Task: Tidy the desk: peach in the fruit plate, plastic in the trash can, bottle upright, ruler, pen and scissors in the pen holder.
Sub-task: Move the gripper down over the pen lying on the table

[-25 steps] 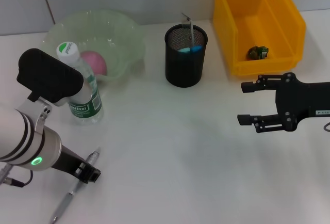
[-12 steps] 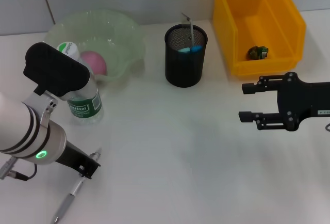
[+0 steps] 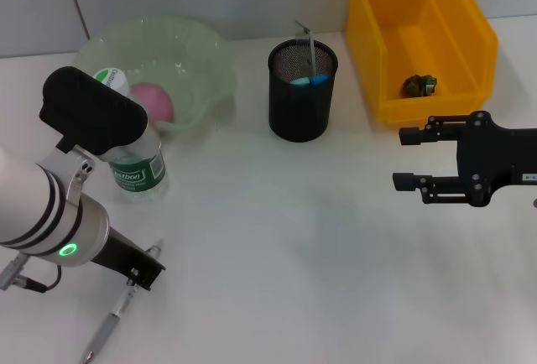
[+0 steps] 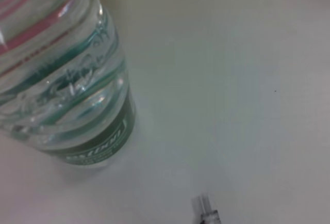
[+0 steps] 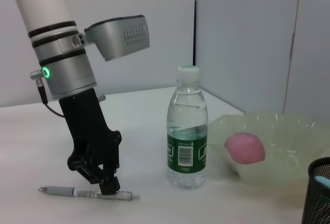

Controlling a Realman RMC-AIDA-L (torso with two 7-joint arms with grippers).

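The left gripper (image 3: 138,273) sits low at the lower left, its fingers closed around the silver pen (image 3: 107,329) on the desk. The right gripper (image 3: 406,159) waits at the right with its fingers spread apart and empty. The water bottle (image 3: 130,148) stands upright beside the fruit plate (image 3: 201,54) holding the peach (image 3: 155,100).

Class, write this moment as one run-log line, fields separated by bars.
left gripper down at pen on desk | right gripper open, idle by yellow bin | bottle upright | peach in bowl
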